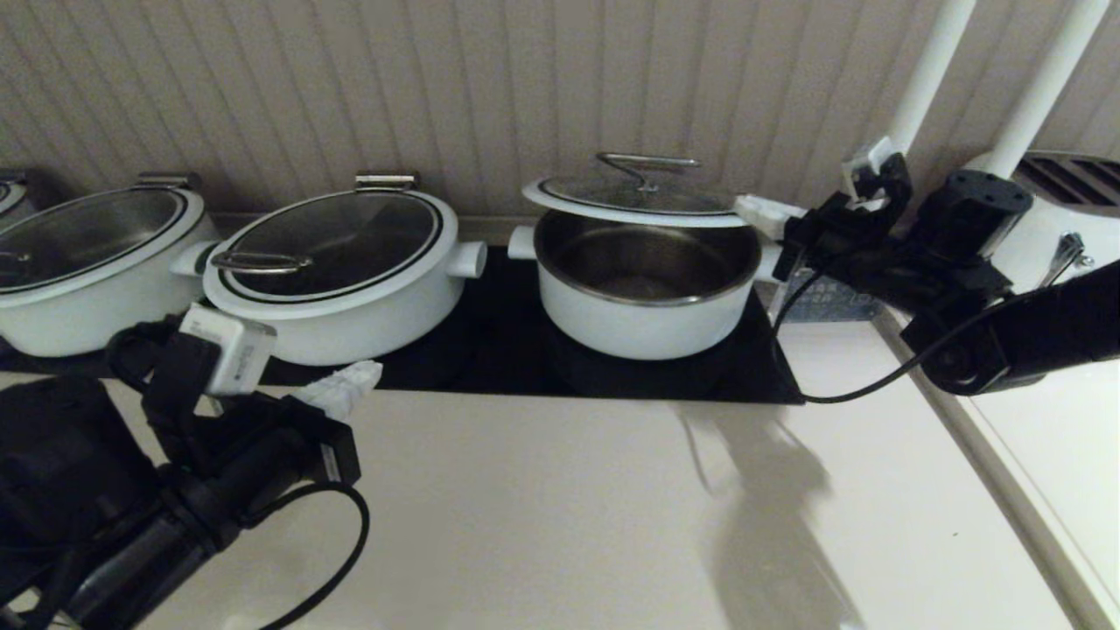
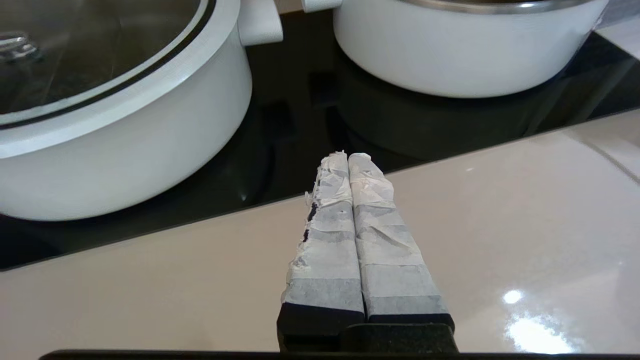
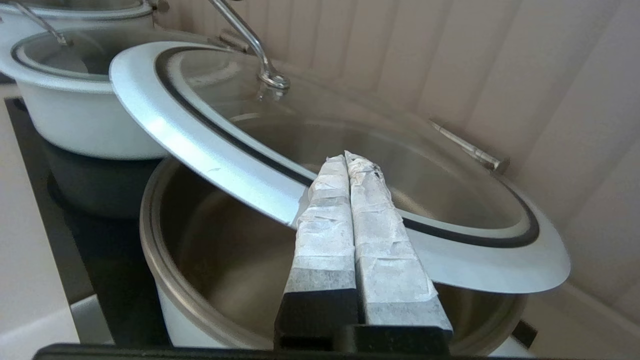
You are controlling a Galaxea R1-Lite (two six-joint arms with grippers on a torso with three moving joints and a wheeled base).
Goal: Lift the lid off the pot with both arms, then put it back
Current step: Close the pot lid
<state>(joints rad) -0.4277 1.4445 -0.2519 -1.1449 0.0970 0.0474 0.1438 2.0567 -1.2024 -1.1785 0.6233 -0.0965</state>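
The pot stands uncovered on the black cooktop, its steel bowl showing. The lid hangs tilted just above the pot's back half, wire handle up. My right gripper is shut on the lid's right rim. In the right wrist view the taped fingertips pinch the lid's white rim over the pot's bowl. My left gripper is shut and empty, low over the counter edge in front of the middle pot, well left of the pot; its tips touch nothing.
Two wider white pots with glass lids stand left of the pot on the cooktop. A ribbed wall runs close behind. A white appliance stands at the far right. The beige counter stretches in front.
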